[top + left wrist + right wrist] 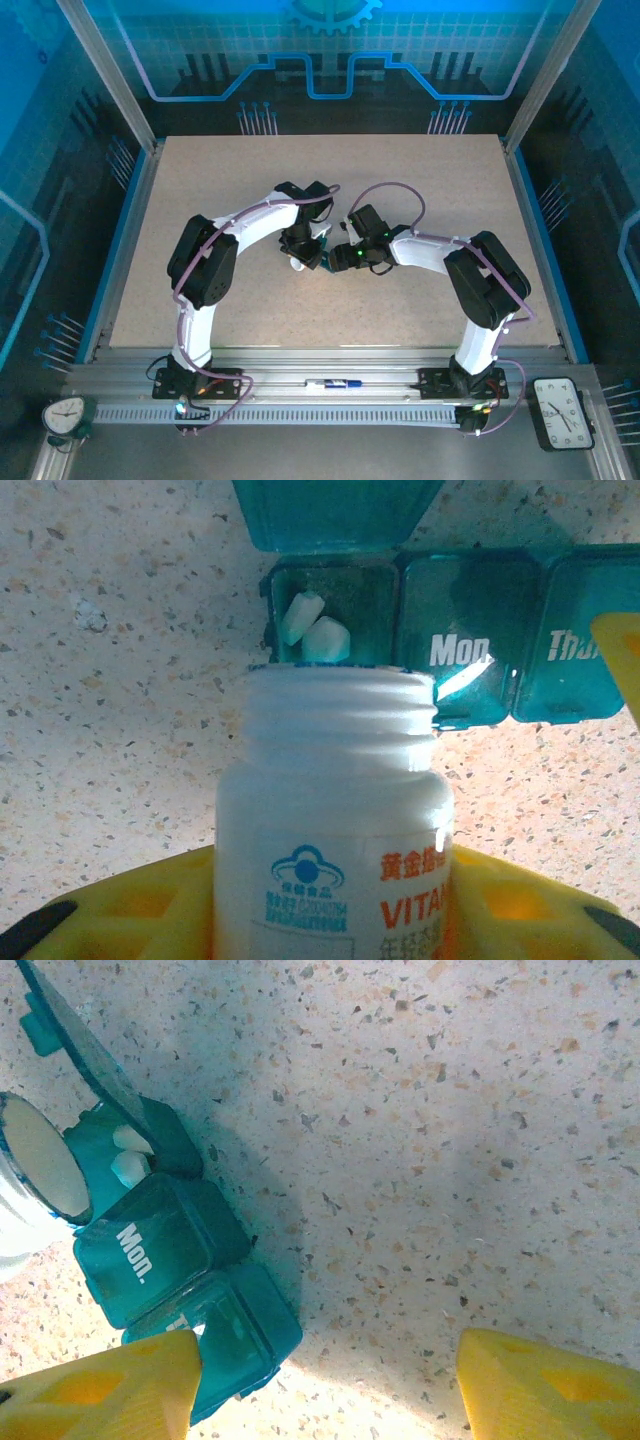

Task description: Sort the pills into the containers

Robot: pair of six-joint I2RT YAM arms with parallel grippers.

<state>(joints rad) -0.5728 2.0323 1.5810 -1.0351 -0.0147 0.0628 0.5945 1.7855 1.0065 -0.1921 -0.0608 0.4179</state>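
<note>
Left wrist view: left pincer clamps a bottle, mouth crowding the open cell of the pill box, two pills inside; right pincer, apart, beside it.

1. "Mon" stands in white on the middle lid of the teal pill box.
2. And the neighbouring lid reads "Thu", the rest hidden.
3. The white bottle shows its label: orange "VITA", Chinese characters, a blue logo.

Teal pill box, white lettering; white pills; white bottle, blue logo, orange text; speckled beige bench; yellow right pincer fingers.
</note>
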